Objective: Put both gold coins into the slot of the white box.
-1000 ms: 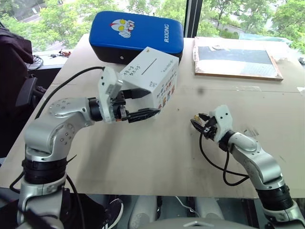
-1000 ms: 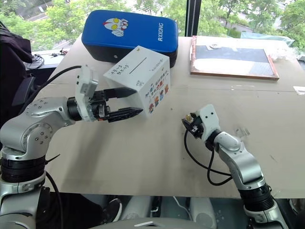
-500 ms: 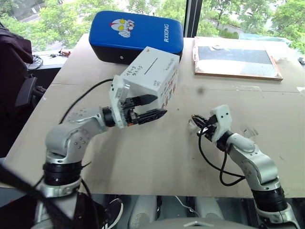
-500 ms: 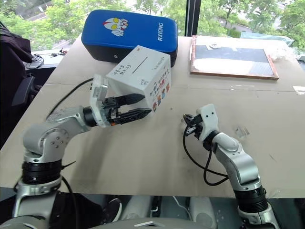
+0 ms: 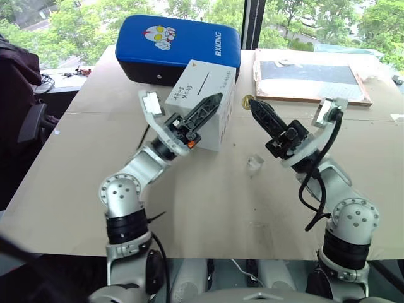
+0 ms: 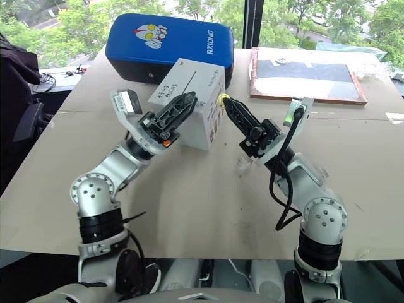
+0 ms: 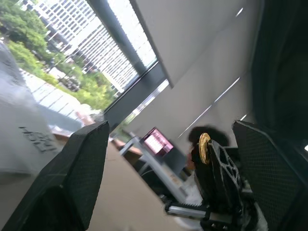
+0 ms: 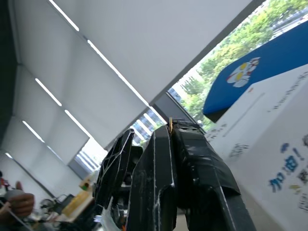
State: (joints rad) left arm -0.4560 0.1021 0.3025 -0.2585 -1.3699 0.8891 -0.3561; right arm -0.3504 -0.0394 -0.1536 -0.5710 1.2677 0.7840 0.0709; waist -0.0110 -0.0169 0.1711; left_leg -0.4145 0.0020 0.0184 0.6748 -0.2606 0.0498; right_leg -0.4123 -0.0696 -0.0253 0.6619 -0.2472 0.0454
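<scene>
Gold coin: was pinched at the fingertips of the right gripper, held in the air just beside the white box's right upper edge. A second coin could not be made out.
White box: stood on the table in front of the blue padded case; the slot on its top face was unobstructed.
Right gripper: fingers were pressed together on the coin. A second before, it had been low at the table surface; it had since risen and swung toward the box.
Left gripper: fingers were spread, empty, in the air in front of the box; it had rolled and shifted slightly.
Clear plastic block: remained on the table below the right gripper.
Task meaning: pickup appeared complete; alignment of the coin edge with the slot remained.
</scene>
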